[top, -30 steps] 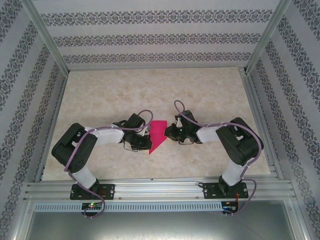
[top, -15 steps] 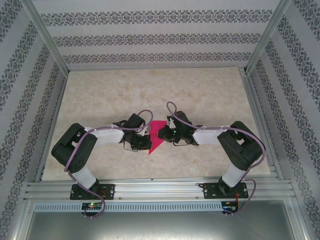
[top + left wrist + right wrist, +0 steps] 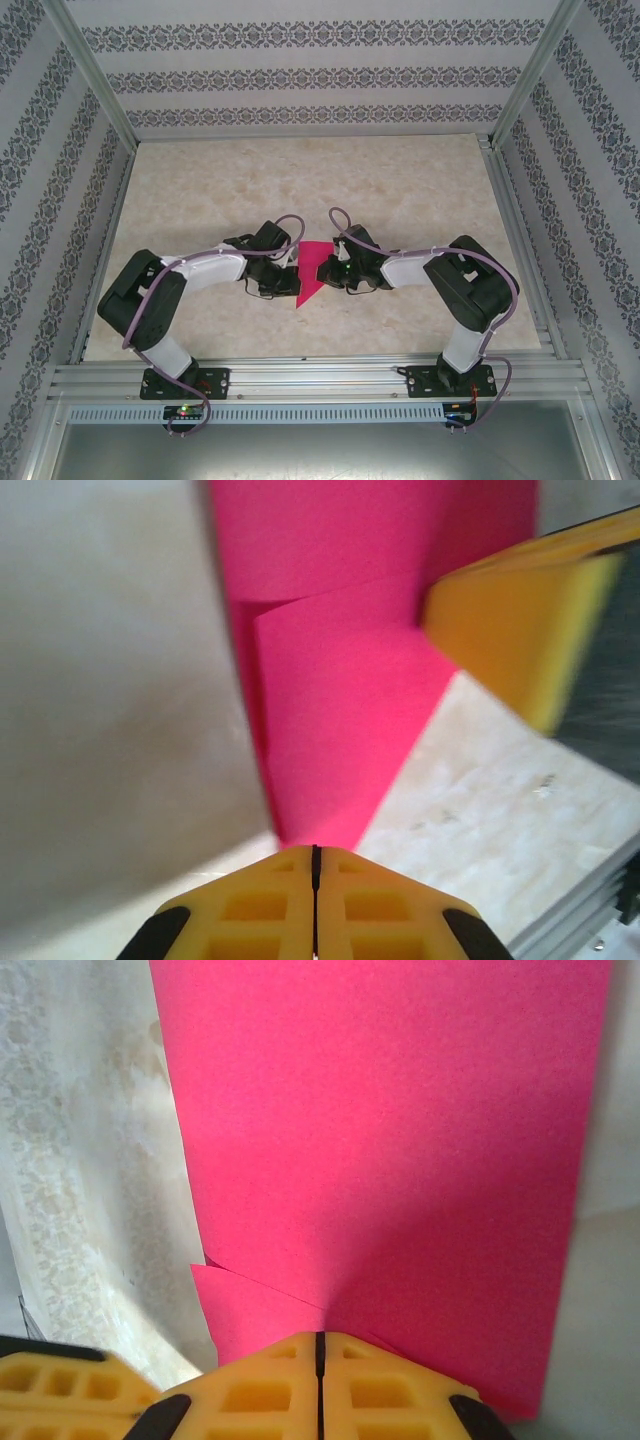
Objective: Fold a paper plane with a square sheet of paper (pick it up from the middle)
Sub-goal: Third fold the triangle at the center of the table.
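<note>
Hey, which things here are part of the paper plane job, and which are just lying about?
Part of the job:
partly folded pink paper
left tool, starting to open
right tool, shut

Just there, fixtures rather than loose items:
table
aluminium frame
patterned walls

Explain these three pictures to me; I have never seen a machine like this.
Two robot arms are bolted at the near edge of a table, each ending in a two-finger gripper. The top picture looks down from above and behind them. The other two come from a camera on each wrist, so the yellow fingers at the bottom are that arm's own. Between the arms is one partly folded pink paper. The left gripper is starting to open and the right gripper is shut, apparently pinching an edge of it.
</note>
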